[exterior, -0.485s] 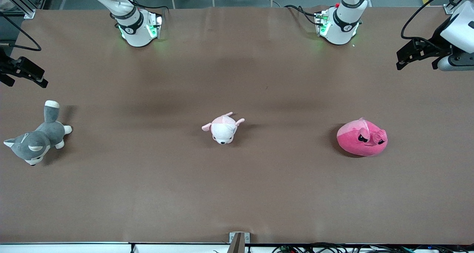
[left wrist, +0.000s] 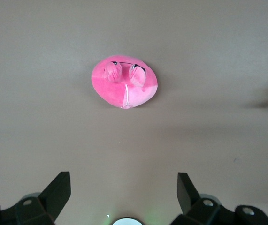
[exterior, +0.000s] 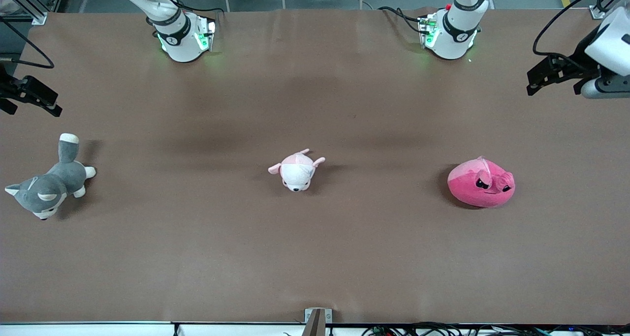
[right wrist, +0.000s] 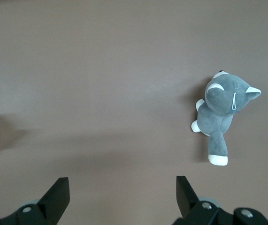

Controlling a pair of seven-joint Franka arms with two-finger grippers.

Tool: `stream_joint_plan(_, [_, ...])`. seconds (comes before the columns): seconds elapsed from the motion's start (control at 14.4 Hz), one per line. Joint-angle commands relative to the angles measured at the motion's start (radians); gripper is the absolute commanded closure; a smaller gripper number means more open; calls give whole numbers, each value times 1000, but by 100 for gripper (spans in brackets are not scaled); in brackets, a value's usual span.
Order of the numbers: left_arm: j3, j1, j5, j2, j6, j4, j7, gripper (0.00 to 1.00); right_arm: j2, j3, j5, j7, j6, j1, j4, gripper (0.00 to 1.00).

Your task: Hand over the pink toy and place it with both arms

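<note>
Pink toy (exterior: 481, 183) unmoved on table, left gripper (exterior: 550, 74) at about the same height.

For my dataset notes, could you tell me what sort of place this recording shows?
Most likely a robotics lab test bench: two white arms bolted along one edge of a brown covered table, loose cables and aluminium framing at its borders, and three plush toys, including the pink toy, laid out as practice objects.
</note>
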Motion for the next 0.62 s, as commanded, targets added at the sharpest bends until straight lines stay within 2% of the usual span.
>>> stream_joint_plan(0.0, [5,47,0,92,67,30,7,0,-22,5,-20,2,3,-5,-26,0])
stream_joint_plan(0.55, [5,91,-9,251,447,-145,-15,0,-19,5,-20,2,-15,-5,-24,0])
